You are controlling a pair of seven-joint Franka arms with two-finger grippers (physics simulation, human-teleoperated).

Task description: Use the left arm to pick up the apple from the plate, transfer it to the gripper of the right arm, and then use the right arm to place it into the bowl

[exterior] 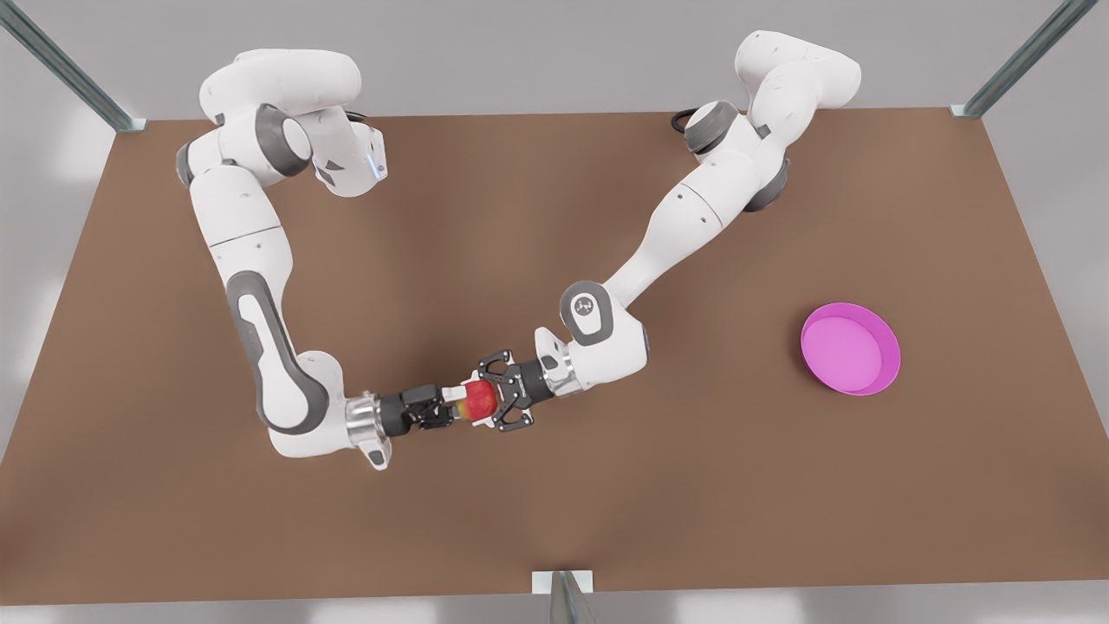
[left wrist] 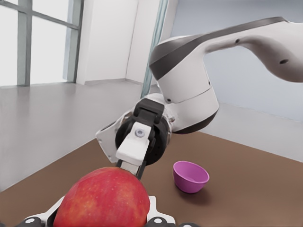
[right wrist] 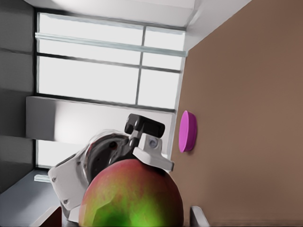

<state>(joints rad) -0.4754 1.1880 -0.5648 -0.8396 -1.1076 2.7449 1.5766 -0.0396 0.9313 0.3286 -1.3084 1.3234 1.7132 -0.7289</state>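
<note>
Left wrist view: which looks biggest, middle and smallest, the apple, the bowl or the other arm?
1. right arm
2. apple
3. bowl
The apple sits right at the camera, so its rank over the bowl is unsure.

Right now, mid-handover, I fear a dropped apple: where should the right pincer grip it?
Probably across the top and bottom of the apple, coming in level from the front view's left. The left pincer clamps its two sides from the front view's right, so only top and bottom are bare. The right pincer sits opposite, right at the apple.
</note>
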